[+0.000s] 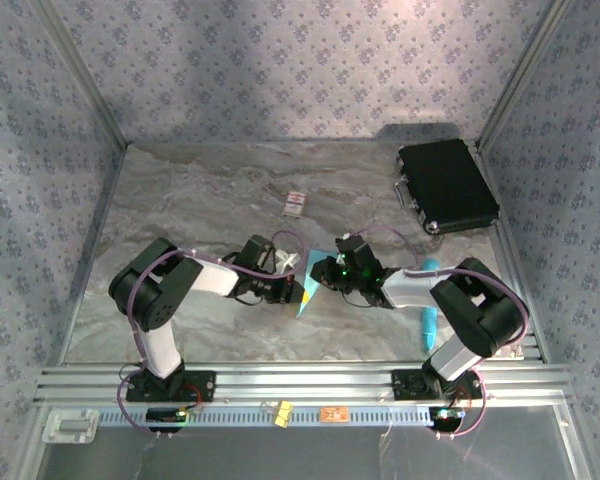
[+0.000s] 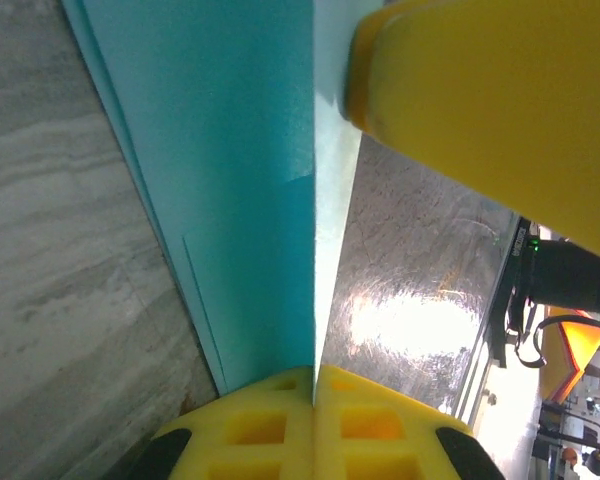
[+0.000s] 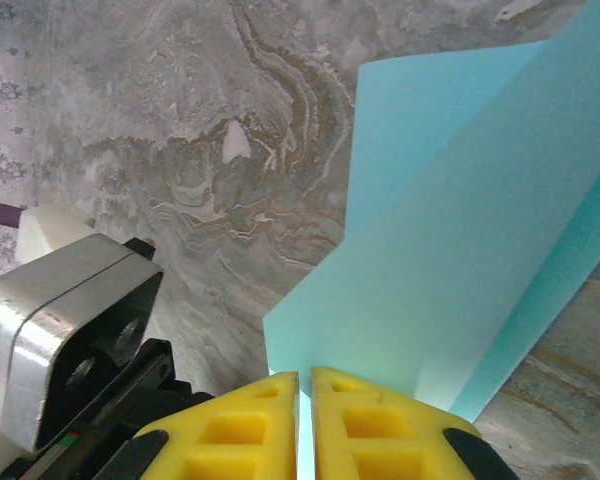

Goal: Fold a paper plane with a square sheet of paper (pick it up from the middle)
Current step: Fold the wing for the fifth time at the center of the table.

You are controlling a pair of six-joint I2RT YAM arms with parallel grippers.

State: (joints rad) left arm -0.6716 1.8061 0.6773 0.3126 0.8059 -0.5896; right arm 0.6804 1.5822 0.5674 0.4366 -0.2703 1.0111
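The light-blue sheet of paper (image 1: 307,297) is held by my left arm just above the table's middle. It is folded, with several layers and a long crease (image 2: 240,200), and stands on edge. My left gripper (image 2: 313,375) is shut on its folded edge, the yellow pads pressed together on the paper. My right gripper (image 3: 305,385) is slightly open around another edge of the paper (image 3: 460,260), which runs into the thin slit between its pads. One yellow right fingertip (image 2: 480,100) looms at the upper right of the left wrist view. I cannot make out a sharp paper plane shape.
A black case (image 1: 445,187) lies at the back right. A small white card with red marks (image 1: 296,204) lies behind the grippers. A slim cyan stick (image 1: 430,300) lies beside the right arm. The left wrist housing (image 3: 70,330) is close to the right gripper.
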